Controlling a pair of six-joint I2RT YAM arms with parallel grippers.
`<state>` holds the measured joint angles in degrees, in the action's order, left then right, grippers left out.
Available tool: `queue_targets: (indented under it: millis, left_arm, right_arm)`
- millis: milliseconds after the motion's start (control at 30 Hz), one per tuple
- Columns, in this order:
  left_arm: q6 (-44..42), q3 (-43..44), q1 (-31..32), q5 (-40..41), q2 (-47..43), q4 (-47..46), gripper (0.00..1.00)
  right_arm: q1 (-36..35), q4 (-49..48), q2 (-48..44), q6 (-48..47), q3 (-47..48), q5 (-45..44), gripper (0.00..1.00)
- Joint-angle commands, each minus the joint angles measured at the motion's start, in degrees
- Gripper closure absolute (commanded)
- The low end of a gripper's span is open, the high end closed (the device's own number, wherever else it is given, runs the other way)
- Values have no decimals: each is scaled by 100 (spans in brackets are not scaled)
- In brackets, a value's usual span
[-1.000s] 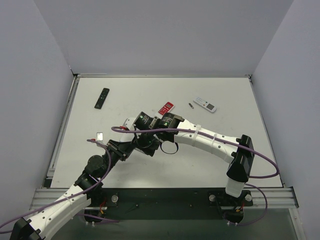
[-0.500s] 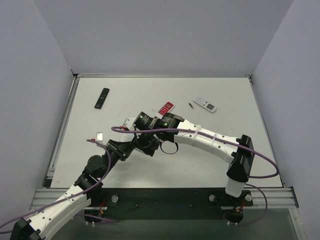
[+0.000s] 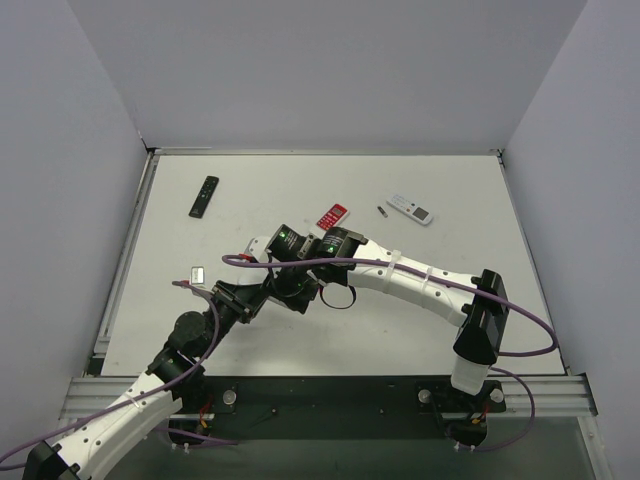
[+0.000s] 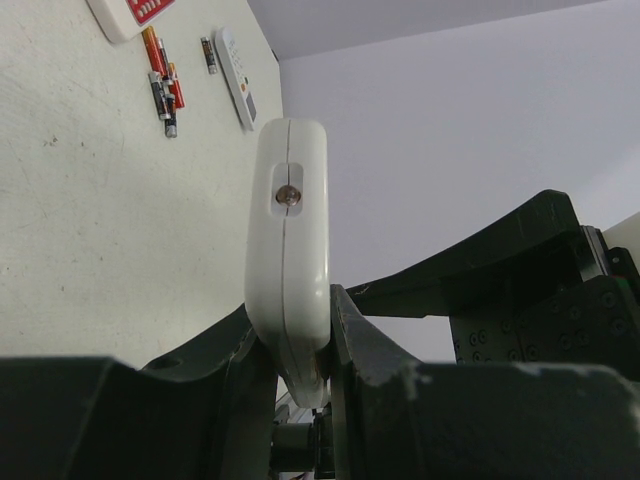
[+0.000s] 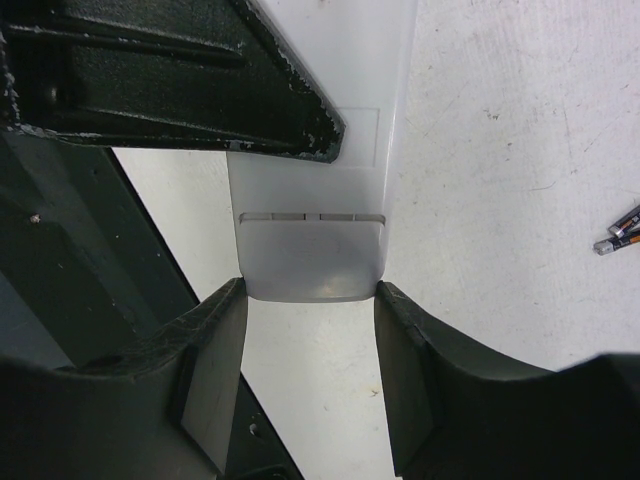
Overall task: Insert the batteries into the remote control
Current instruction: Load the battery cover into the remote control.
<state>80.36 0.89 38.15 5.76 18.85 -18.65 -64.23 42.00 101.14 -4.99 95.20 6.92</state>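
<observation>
No word, number or brand can be read anywhere: the white markings on the red-and-white remote [image 4: 135, 12] at the upper left of the left wrist view are cut off and blurred, and the printing on the batteries [image 4: 162, 85] beside it is too small.

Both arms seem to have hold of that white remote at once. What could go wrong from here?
The left gripper clamps the remote control around its middle, but a tug might twist it loose. The right gripper appears to pinch just the tip of one end; its fingers could slide off. If the remote drops, it could scatter the batteries lying loose on the table.
</observation>
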Motion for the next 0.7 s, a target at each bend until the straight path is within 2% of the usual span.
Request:
queue_targets:
  millis: [0, 667]
  left_arm:
    - [164, -695, 17, -101, -83, -464, 100]
    - [322, -791, 17, -75, 13, -543, 100]
  right_arm:
    - [6, -43, -156, -37, -45, -129, 72]
    - [-2, -34, -244, -19, -19, -103, 57]
